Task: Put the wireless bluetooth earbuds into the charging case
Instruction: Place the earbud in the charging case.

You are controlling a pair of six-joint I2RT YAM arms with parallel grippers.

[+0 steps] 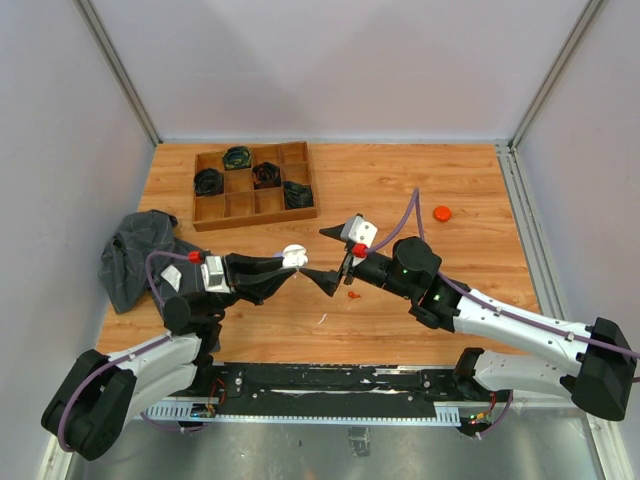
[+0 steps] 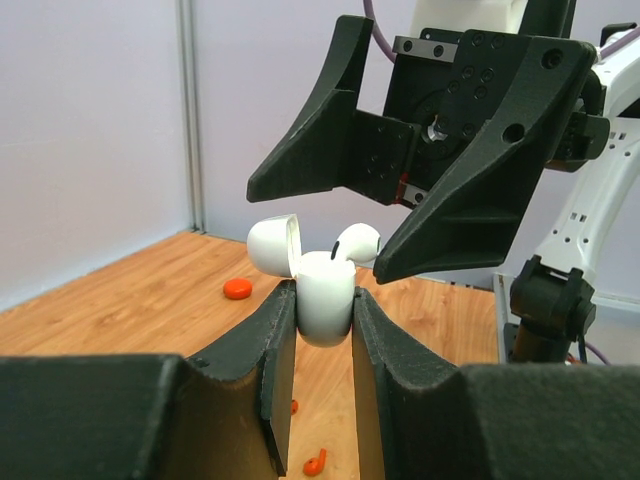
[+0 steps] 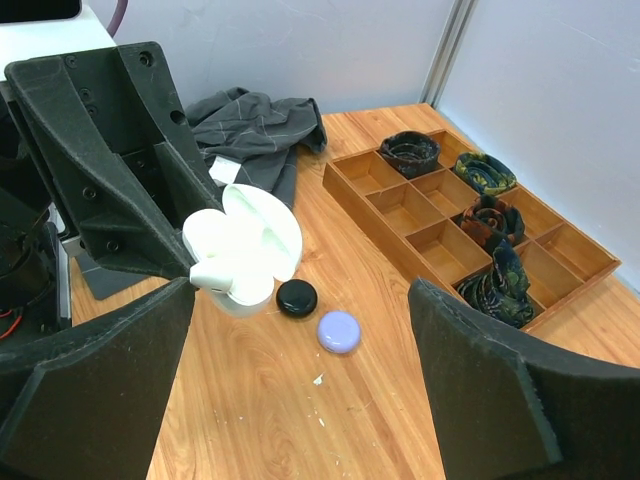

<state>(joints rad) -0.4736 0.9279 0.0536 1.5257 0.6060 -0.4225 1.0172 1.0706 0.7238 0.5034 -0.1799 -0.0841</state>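
My left gripper [image 2: 325, 305] is shut on the white charging case [image 2: 325, 292], held upright above the table with its lid [image 2: 273, 245] flipped open. A white earbud [image 2: 357, 240] sits at the case's open top, partly sticking out. My right gripper [image 3: 302, 290] is open just in front of the case [image 3: 235, 250], one finger [image 2: 470, 200] on each side of it, holding nothing. A small orange-red earbud [image 2: 316, 462] lies on the table under the case, also in the top view as an orange-red earbud [image 1: 352, 295]. No lavender earbud is in view.
A black puck [image 3: 296, 297] and a lavender puck [image 3: 339, 331] lie on the table below the case. An orange puck [image 1: 441, 212] lies at the right. A wooden divided tray [image 1: 253, 207] with rolled fabrics stands at the back left, and a grey cloth [image 1: 135, 255] lies at the left.
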